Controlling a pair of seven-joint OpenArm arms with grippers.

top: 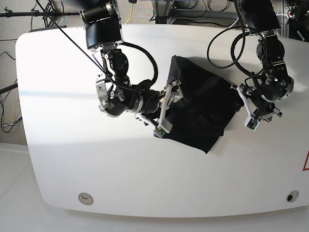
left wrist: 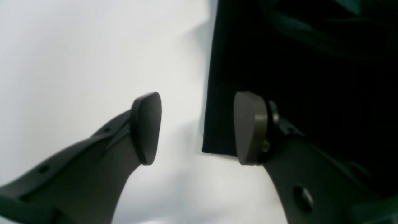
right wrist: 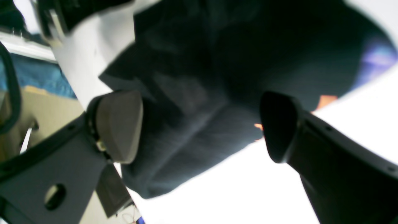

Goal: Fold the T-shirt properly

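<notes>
Two robot arms work over a black T-shirt (top: 200,104) on a white bench (top: 120,179), with the job apparently partway through: the garment lies doubled into a compact, uneven bundle, and the step in hand looks to be folding or squaring it. The left tool (top: 251,108) stands spread at the bundle's side, one finger over the cloth and the other over bare bench, a corner of fabric showing between them in the left wrist view. The right tool (top: 166,108) is spread too, its fingers wide apart above the fabric at the opposite side, pinching nothing that can be made out. The next move likely calls for both tools to line up on an edge, close on every layer and carry it over, or to tug the corners straight first; gripping only the top layer could pull the fold askew. The shirt appears soft and matt, its outline slanted, with loose flaps and shallow creases. Small orange marks (right wrist: 326,101) show along one edge in the right wrist view, where part of the cloth is blurred.
</notes>
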